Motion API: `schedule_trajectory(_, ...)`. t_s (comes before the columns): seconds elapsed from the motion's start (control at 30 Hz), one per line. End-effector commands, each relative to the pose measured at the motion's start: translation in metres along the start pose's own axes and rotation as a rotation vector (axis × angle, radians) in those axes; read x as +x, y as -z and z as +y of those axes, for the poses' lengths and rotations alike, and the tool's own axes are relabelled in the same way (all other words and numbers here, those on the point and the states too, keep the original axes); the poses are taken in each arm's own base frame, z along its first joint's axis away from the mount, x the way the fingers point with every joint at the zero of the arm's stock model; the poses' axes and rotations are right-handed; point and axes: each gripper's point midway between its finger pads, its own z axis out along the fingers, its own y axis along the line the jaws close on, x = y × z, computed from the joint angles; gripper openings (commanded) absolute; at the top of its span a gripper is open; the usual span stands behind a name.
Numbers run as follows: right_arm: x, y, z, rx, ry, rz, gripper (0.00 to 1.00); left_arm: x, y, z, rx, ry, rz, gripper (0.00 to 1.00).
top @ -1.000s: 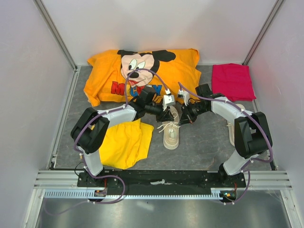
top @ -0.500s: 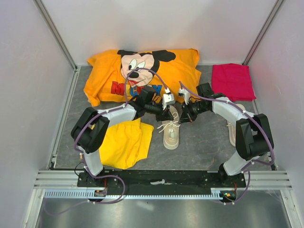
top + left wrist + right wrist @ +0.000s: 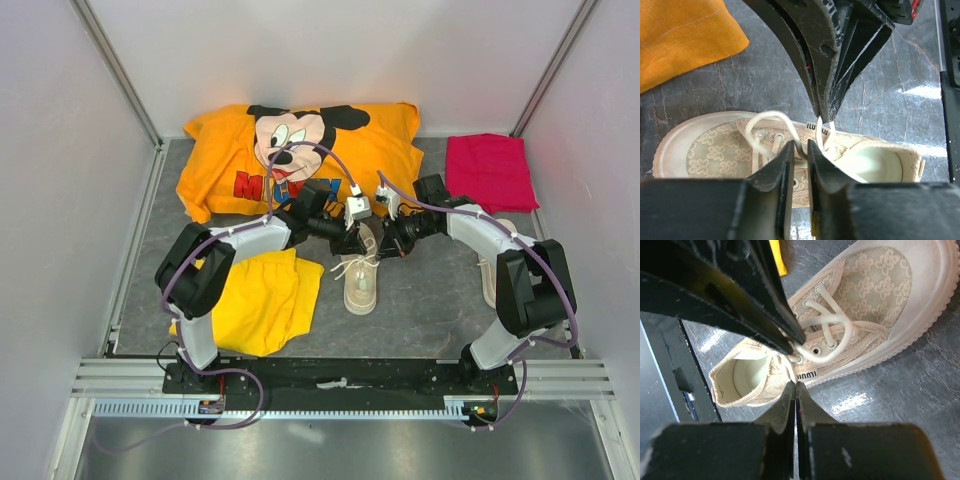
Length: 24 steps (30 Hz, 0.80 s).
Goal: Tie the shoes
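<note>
Lace (image 3: 769,113) sits pinched in nearly closed left claw (image 3: 800,146); right claw (image 3: 794,386) fully closed.

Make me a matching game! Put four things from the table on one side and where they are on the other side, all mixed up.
Things:
1. sneaker
2. Mickey shirt
3. pink cloth
4. yellow shorts

Places:
A. far right corner
B. in the middle
C. near left side
D. far back, spread out wide

Pairs: 1-B, 2-D, 3-A, 4-C
</note>
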Motion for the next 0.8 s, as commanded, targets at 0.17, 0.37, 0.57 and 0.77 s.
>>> schedule_trajectory(0.17,-0.008,0.005,0.004,0.0,0.028,-0.039,0.0,-0.024,0.008,-0.003,0.013,-0.027,-0.062,0.02)
schedule_trajectory(0.37,0.002,0.006,0.004,0.013,0.031,-0.013,0.0,-0.034,0.029,0.024,-0.125,0.013,-0.118,0.01)
schedule_trajectory(0.57,0.009,0.008,0.001,0.033,0.053,0.015,0.0,-0.038,0.037,0.033,-0.183,0.014,-0.142,0.02)
schedule_trajectory(0.77,0.019,0.012,0.0,0.047,0.077,0.056,0.0,-0.033,0.042,0.038,-0.212,0.013,-0.135,0.02)
